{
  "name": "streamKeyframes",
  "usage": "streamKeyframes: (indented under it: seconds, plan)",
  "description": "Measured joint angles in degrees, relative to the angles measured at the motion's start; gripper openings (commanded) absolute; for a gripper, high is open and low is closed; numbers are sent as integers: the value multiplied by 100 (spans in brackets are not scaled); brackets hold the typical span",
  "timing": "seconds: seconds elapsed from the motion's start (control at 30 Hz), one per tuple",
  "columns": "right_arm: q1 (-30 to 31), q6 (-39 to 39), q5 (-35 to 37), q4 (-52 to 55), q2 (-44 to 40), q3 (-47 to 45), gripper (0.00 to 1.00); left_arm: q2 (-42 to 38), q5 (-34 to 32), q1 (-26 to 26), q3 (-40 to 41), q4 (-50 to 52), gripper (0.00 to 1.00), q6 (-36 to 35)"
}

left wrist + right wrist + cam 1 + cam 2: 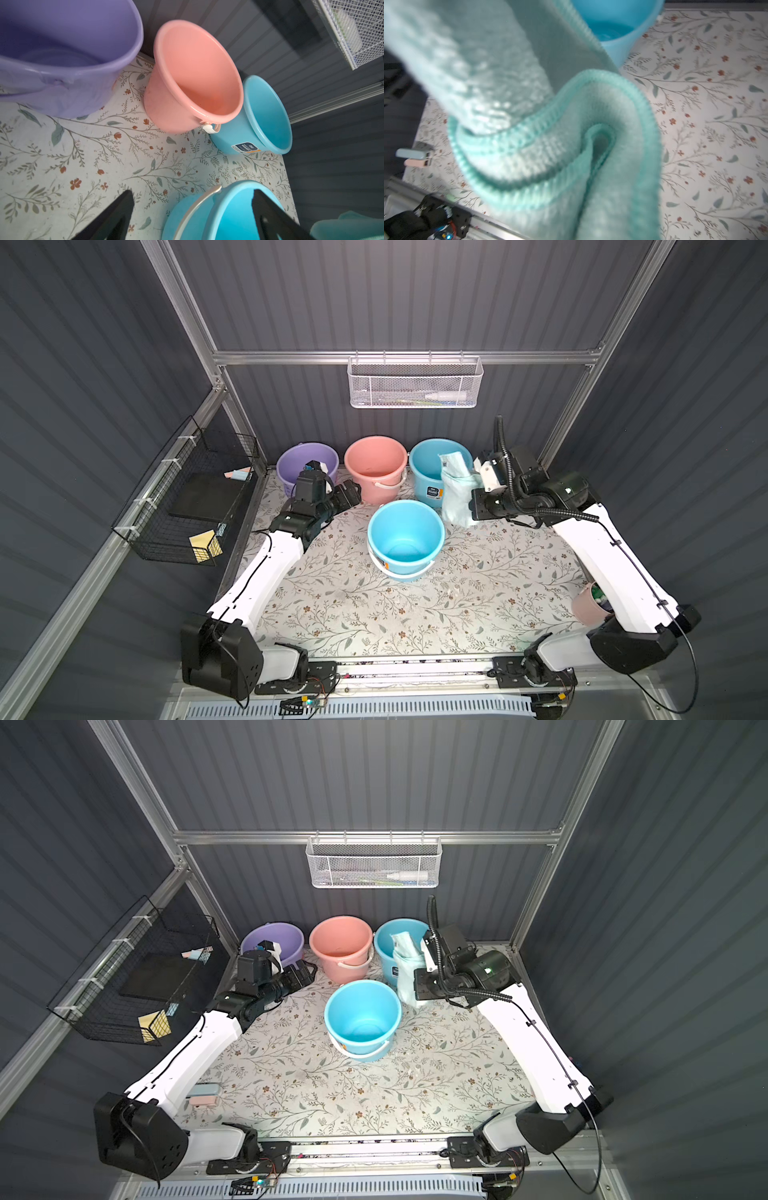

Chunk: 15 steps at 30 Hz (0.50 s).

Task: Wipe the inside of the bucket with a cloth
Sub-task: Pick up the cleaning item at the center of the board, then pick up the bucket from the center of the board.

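Note:
Two blue buckets stand on the flowered table. The front blue bucket (386,531) (347,1011) (228,218) stands empty in the middle, its white handle down. The pale aqua cloth (455,493) (405,969) (571,135) hangs rumpled to its right, against the back blue bucket (428,464). My right gripper (471,499) is shut on the cloth, which hides its fingers and fills the right wrist view. My left gripper (351,493) (193,207) is open and empty, left of the front bucket and near its rim.
A purple bucket (307,464) and a pink bucket (376,468) stand along the back wall. A white mesh basket (415,383) hangs above them, a black wire basket (187,497) on the left wall. A pink cup (590,605) sits front right, a small blue-and-pink box (203,1094) front left.

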<state>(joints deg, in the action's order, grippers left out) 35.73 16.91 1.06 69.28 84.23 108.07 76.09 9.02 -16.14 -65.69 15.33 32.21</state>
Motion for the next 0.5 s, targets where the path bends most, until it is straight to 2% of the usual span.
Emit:
streamKeyframes:
  seconds: [0.07,0.17,0.4,0.5]
  plan:
    - [221,-26,-125,44,254,372,4,-4,-17,-160,28,46,84,136]
    - [472,-57,-275,61,616,614,5,-4,-50,-494,116,120,74,398]
    - [660,-57,-481,-190,1285,229,5,-24,-221,-1217,435,304,60,1110]
    - [660,-42,-501,-302,1497,13,5,-24,-299,-1360,457,363,53,1327]
